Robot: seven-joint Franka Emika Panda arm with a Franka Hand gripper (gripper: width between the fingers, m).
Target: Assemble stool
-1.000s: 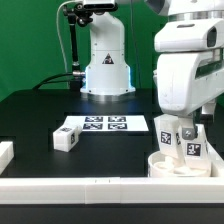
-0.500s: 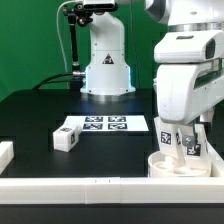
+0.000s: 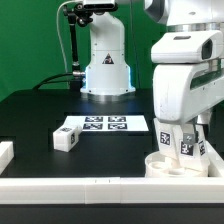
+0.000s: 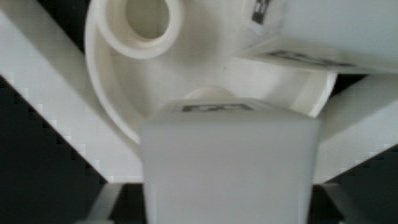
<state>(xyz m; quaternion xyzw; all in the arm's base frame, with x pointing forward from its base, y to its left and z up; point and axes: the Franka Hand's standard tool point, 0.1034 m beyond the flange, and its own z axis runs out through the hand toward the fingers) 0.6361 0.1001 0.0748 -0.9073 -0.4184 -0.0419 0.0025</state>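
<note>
The gripper [image 3: 178,138] hangs low over the round seat [image 3: 160,166] at the exterior view's right. Its fingers stand on both sides of an upright leg [image 4: 228,165] on the seat. Whether they press it, I cannot tell.

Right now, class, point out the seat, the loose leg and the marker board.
Seat [image 3: 158,167]: exterior view, outer rim.
Loose leg [image 3: 66,139]: exterior view, front face.
Marker board [image 3: 105,124]: exterior view, its middle.
</note>
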